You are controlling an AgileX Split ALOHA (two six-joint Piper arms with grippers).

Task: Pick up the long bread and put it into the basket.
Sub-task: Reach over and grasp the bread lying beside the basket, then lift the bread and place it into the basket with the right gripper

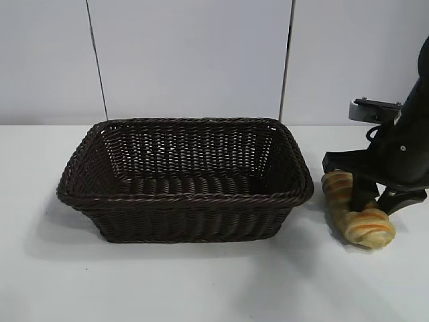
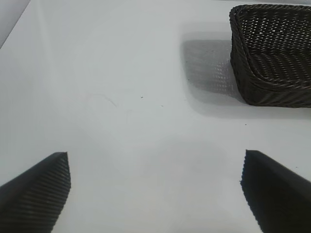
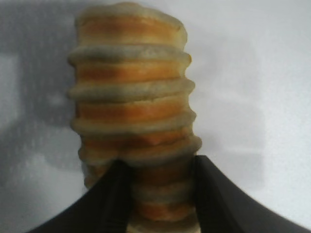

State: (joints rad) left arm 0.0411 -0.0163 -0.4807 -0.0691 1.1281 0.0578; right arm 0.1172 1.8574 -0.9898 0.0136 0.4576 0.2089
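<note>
Table [image 1: 201, 288]: white surface bearing every item.
Basket [image 1: 184, 201]: dark woven wicker, centre of the exterior view.
Long bread [image 1: 355, 218]: lying on the table at 3 o'clock of the basket, just beside it.
Right gripper [image 3: 163, 187]: pointing steeply down, fingers clamped on the long bread.
Left gripper [image 2: 155, 189]: fingers wide apart over bare table, basket well apart.

White table [image 1: 201, 288]: basket [image 1: 184, 178] centre, long bread [image 1: 355, 215] just right.
</note>
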